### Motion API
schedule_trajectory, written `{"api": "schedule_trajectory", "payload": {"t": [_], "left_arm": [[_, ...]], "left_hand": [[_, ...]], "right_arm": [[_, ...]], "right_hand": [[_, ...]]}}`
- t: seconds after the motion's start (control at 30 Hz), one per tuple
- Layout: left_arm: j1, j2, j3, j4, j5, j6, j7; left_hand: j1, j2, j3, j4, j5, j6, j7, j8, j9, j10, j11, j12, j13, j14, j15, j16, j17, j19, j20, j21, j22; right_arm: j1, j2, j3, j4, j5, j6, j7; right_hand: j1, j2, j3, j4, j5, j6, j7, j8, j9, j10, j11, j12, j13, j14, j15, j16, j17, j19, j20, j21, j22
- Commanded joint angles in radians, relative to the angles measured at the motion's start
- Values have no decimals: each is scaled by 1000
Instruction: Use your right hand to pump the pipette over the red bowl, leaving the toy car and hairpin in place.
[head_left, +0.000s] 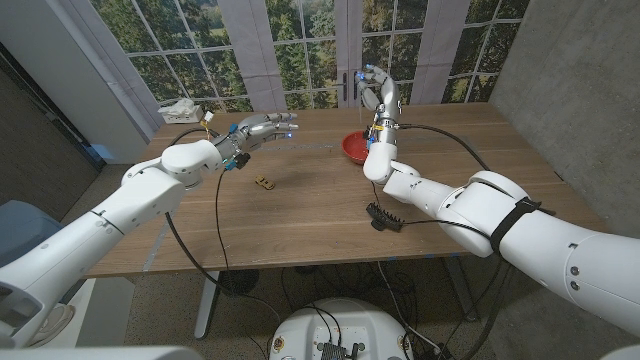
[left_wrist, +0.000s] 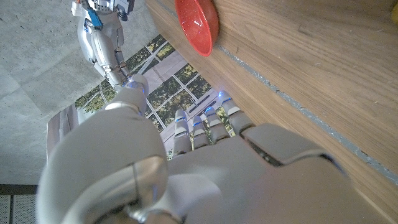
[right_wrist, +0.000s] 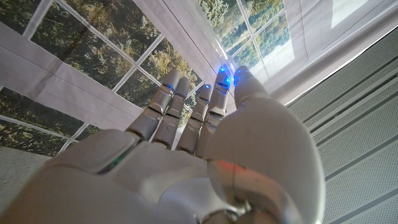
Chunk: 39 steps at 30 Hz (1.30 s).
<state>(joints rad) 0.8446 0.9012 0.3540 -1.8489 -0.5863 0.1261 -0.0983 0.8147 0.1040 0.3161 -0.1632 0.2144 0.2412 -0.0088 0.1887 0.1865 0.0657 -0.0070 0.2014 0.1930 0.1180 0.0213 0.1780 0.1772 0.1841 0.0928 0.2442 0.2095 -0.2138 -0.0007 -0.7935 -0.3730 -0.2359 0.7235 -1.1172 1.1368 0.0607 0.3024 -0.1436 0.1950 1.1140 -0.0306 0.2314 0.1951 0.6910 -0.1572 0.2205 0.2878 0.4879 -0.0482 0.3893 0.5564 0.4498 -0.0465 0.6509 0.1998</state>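
Your right hand (head_left: 378, 92) is raised upright above the red bowl (head_left: 355, 148) near the table's far edge, seemingly pinching a pipette (head_left: 359, 84), though that is unclear; next squeeze it, leaving the toy car (head_left: 264, 182) mid-table and hairpin (head_left: 385, 218) untouched.

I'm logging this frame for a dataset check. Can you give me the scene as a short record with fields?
right robot hand: raised above the red bowl, fingers pointing up; unclear whether it holds a pipette
left robot hand: over the table, fingers extended, holding nothing
red bowl: on the table's far side
toy car: on the table, untouched
hairpin: on the table beside the right forearm
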Motion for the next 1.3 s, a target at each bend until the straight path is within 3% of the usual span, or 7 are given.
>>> {"api": "schedule_trajectory", "payload": {"t": [0.03, 0.33, 0.63, 0.73, 0.9, 1.1, 1.3], "left_arm": [[3, -3, 2, 3, -1, -8, -6], [5, -3, 3, 3, -1, -13, -10], [16, -1, 0, -3, -1, -20, -6], [19, -1, -1, -3, -1, -24, -6], [23, 0, -2, -5, 0, -29, -6], [32, 4, -7, -9, -3, -30, -4], [42, 9, -12, -12, -4, -36, -2]], "left_hand": [[-6, 1, 3, -2, -1, 7, 1, 1, 2, -6, -1, 5, 1, -5, 1, 8, 1, -2, -1, 5, 3], [-7, 1, 3, -2, -1, 7, -1, 1, 2, -6, -3, 5, 1, -5, 1, 8, 1, -4, -2, 5, 2], [-8, 0, 3, -2, -1, 7, -1, 1, 1, -6, -1, 5, 1, -5, 1, 8, 1, -4, -1, 5, 2], [-9, 0, 3, -2, -1, 7, -1, 1, 1, -5, -2, 5, 1, -5, 1, 8, 1, -4, -1, 5, 2], [-9, 0, 4, -2, -1, 7, -1, 1, 1, -5, -2, 5, 1, -6, 1, 8, 1, -4, -1, 5, 2], [-9, 0, 4, -2, -1, 7, 0, 1, 1, -5, -1, 5, 1, -6, 1, 8, 1, -4, -1, 5, 2], [-9, 0, 5, -2, -1, 6, 0, 1, 1, -5, -3, 5, 1, -5, 1, 8, 1, -4, -1, 6, 2]], "right_arm": [[-13, -10, 22, -9, -7, 69, 0], [-24, -20, 42, -16, -12, 124, 0], [-26, -52, -11, -31, 65, 190, 0], [-38, -66, -2, -57, 63, 200, 0], [-81, -101, 30, -157, 62, 179, 13], [-166, -157, 87, -349, 108, 90, 111], [-237, -191, 144, -487, 135, 13, 187]], "right_hand": [[-1, 1, 1, -7, -3, -8, -2, -6, 3, -2, -1, -4, -1, -5, -153, -1, 0, -1, 4, 10, 2], [-3, 1, 2, -8, -5, -1, 0, -5, 2, 1, 1, -3, -3, 0, -153, -2, -1, 2, 6, 14, 2], [-6, 1, 3, -8, -7, 7, 0, -3, 1, 7, 0, -1, -4, 5, -153, -2, -3, 5, 9, 19, 1], [-7, 1, 4, -9, -8, 8, -2, -3, 1, 8, 0, 0, -4, 6, -152, -4, -4, 7, 10, 20, 1], [-9, -1, 5, -9, -9, 8, -2, -4, 1, 8, 0, -1, -5, 8, -151, -7, -8, 8, 11, 23, 0], [-13, -4, 6, -10, -10, 10, -5, -4, 0, 8, 2, -1, -6, 11, -150, -12, -12, 10, 11, 26, -1], [-17, -7, 7, -10, -11, 9, -8, -6, 0, 6, 2, -2, -7, 15, -148, -15, -16, 11, 13, 29, -2]]}}
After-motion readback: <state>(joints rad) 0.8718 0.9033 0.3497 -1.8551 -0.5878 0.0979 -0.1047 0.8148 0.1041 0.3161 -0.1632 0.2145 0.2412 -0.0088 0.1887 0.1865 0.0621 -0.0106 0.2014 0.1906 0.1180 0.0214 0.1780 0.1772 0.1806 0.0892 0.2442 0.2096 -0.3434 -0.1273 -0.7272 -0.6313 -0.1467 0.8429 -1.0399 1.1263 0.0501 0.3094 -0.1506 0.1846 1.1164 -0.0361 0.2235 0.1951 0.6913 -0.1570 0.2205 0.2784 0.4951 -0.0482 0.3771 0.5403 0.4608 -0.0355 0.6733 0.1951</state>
